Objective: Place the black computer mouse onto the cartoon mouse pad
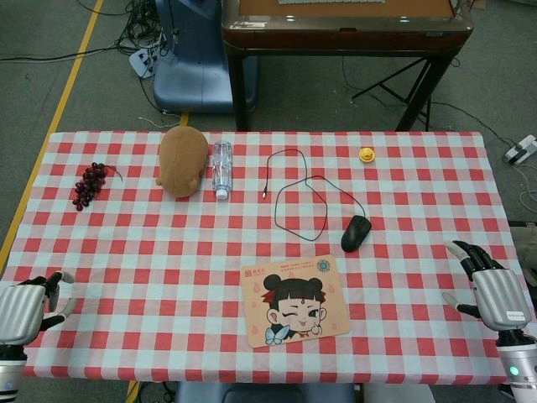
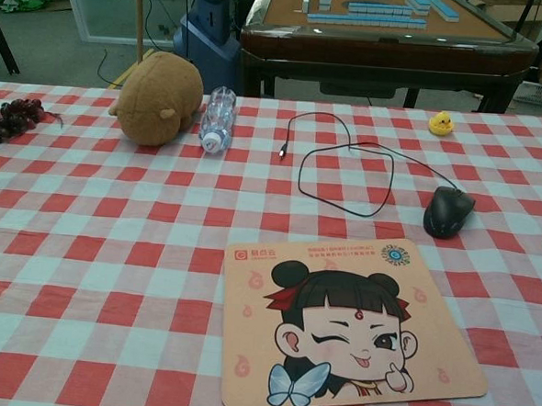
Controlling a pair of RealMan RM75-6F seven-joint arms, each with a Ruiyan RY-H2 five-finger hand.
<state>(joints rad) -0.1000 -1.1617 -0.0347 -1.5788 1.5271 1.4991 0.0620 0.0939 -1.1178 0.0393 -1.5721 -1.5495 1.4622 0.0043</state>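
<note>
The right robot hand (image 1: 493, 290) hovers at the near right corner of the worktop (image 1: 126, 252), palm tilted inward, fingers spread apart and holding nothing. Across from it, the left robot hand (image 1: 29, 306) hangs at the near left corner, fingers loosely apart and likewise empty; neither hand shows in the chest view. Both hover over the red-and-white checked cloth, well apart from everything else. Nearest the right robot hand is the black computer mouse (image 1: 356, 232), lying on the cloth just beyond the far right corner of the cartoon mouse pad (image 1: 294, 300), close to it but not on it. The mouse's black cable (image 1: 294, 189) trails away in loose loops toward the middle of the worktop, its plug end lying free. The pad lies flat near the front edge, slightly skewed, showing a winking girl with hair buns. Nothing lies between the mouse and the pad. Farther back, a small yellow rubber duck (image 1: 367, 154) stands near the far right. Toward the far left, a clear plastic bottle (image 1: 221, 170) lies on its side right beside a brown plush toy (image 1: 183, 159), and a bunch of dark grapes (image 1: 89, 185) sits further left, near the edge. Behind the worktop stands a dark wooden mahjong table (image 2: 382, 35) with tiles on top.
</note>
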